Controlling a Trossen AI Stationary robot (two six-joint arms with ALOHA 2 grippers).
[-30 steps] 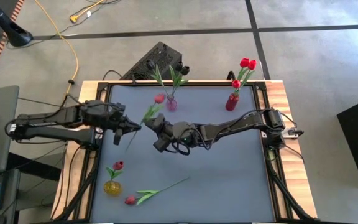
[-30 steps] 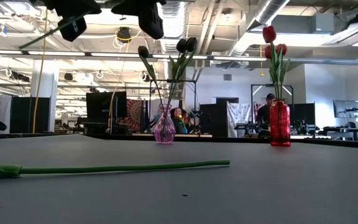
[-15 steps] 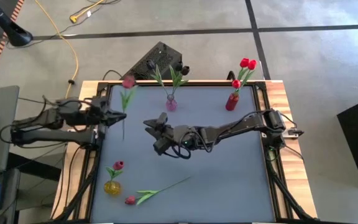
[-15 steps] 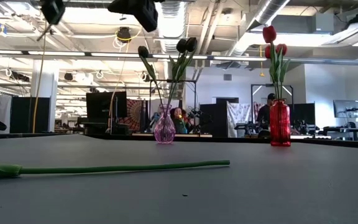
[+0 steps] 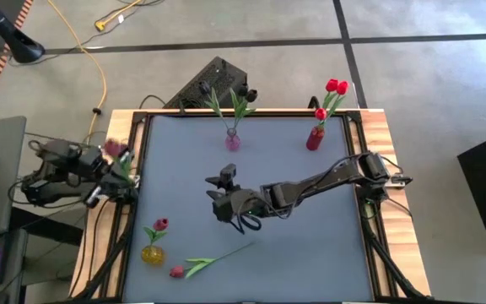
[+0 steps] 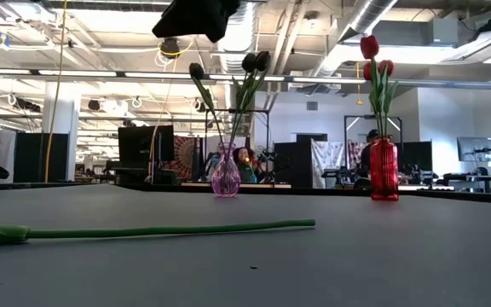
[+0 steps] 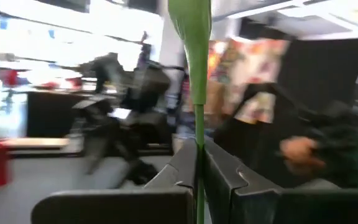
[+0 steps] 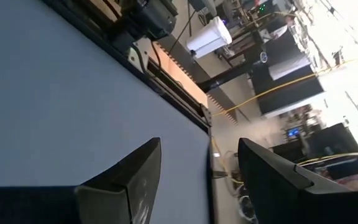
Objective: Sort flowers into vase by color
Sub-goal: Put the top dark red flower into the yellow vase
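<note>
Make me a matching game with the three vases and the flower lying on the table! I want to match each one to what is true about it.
Things:
1. red vase
2. purple vase
3. yellow vase
4. loose flower

What is true:
A. lies flat on the table
B. holds one pinkish-red flower, at the near left
C. holds red flowers, at the far right
D. holds dark flowers, at the far middle

Pairs: 1-C, 2-D, 3-B, 4-A
</note>
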